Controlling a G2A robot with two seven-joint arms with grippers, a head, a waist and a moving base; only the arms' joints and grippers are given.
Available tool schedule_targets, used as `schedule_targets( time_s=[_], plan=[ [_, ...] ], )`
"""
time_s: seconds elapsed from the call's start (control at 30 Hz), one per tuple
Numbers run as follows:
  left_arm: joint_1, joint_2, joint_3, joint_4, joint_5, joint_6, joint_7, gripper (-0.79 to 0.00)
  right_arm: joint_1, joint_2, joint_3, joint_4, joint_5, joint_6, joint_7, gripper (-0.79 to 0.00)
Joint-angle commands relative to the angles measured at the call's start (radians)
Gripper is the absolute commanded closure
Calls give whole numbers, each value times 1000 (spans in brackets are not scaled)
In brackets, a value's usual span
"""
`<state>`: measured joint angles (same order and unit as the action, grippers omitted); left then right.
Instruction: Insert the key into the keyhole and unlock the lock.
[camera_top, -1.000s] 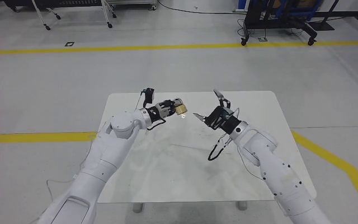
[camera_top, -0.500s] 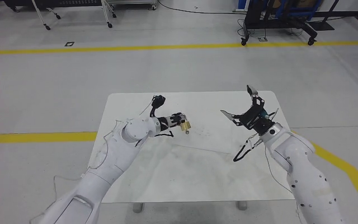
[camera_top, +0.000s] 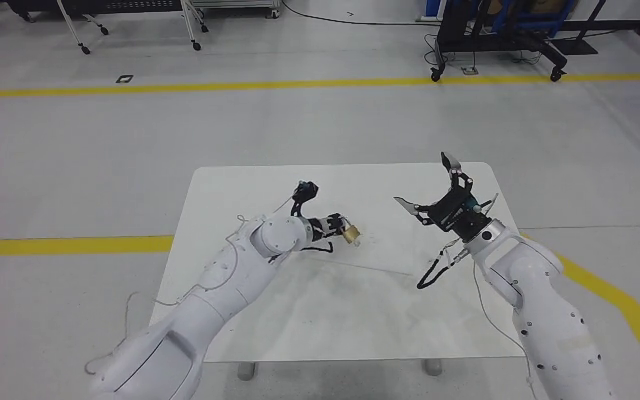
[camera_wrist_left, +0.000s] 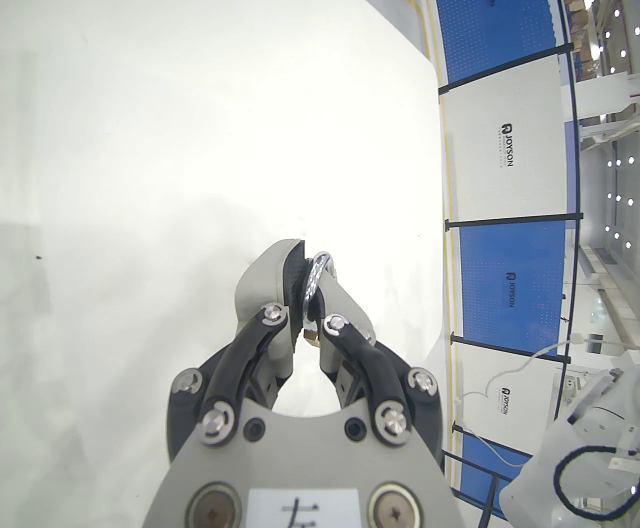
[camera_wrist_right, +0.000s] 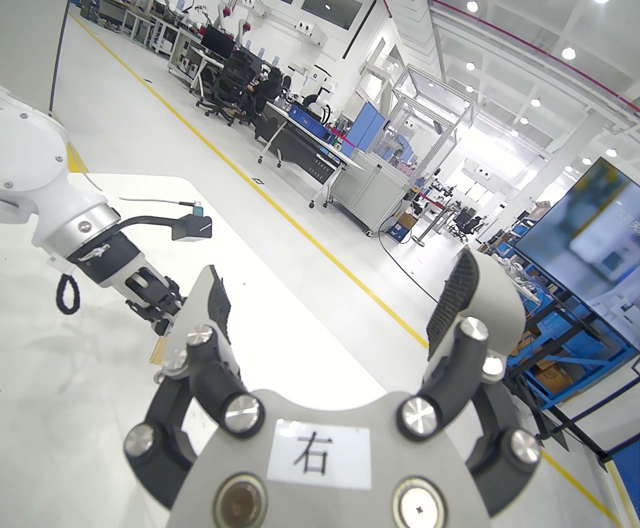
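A small brass padlock (camera_top: 351, 235) hangs low over the middle of the white table (camera_top: 300, 320). My left gripper (camera_top: 338, 228) is shut on its silver shackle (camera_wrist_left: 314, 280), and a bit of brass shows below the fingers (camera_wrist_left: 270, 280). In the right wrist view the left gripper (camera_wrist_right: 157, 312) shows with the brass lock (camera_wrist_right: 159, 351) under it. My right gripper (camera_top: 422, 180) is raised over the table's right part, well apart from the lock, open (camera_wrist_right: 340, 265) with nothing between its fingers. I cannot make out a key.
The table's far edge (camera_top: 340, 166) and right edge (camera_top: 520, 260) lie near my right arm. A black cable loop (camera_top: 432, 275) hangs from the right forearm. Yellow floor lines (camera_top: 80, 244) run beside the table.
My left gripper carried the lock rightward and toward the near side, lower over the table. My right gripper drew off to the right a second ago and has since kept still.
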<state>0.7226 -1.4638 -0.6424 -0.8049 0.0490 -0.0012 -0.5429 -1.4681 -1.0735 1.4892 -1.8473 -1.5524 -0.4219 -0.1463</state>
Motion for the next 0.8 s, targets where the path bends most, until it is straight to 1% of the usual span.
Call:
schedule_targets(
  time_s=[0.0,0.03,0.07,0.2,0.27,0.3,0.37,0.43,0.53,0.63,0.7,0.77],
  plan=[
    [-11,-13,14,31,6,-6,0,-585,0,0,0,0,0,0,0,-785],
    [-15,-19,17,43,4,-10,1,-773,0,0,0,0,0,0,0,-785],
    [-20,-24,18,50,2,-16,3,-785,0,0,0,0,0,0,0,-785],
    [-24,-33,9,52,-12,-34,7,-785,0,0,0,0,0,0,0,-785],
    [-22,-29,-13,41,-26,-49,11,-785,0,0,0,0,0,0,0,-785],
    [-24,-23,-26,28,-10,-80,35,-785,0,0,0,0,0,0,0,-785],
    [-16,-3,-68,9,13,-138,79,-785,0,0,0,0,0,0,0,-785],
    [-8,24,-129,-28,36,-203,129,-785,0,0,0,0,0,0,0,-785],
    [30,73,-245,-118,68,-261,178,-785,0,0,0,0,0,0,0,-785],
    [98,125,-371,-268,149,-263,208,-785,5,-2,-23,-3,-40,16,33,-785],
    [158,158,-454,-398,247,-251,229,-785,17,-5,-46,1,-47,38,45,-785],
    [223,184,-529,-527,343,-237,238,-785,30,-8,-47,17,-19,54,45,-785]
  ],
)
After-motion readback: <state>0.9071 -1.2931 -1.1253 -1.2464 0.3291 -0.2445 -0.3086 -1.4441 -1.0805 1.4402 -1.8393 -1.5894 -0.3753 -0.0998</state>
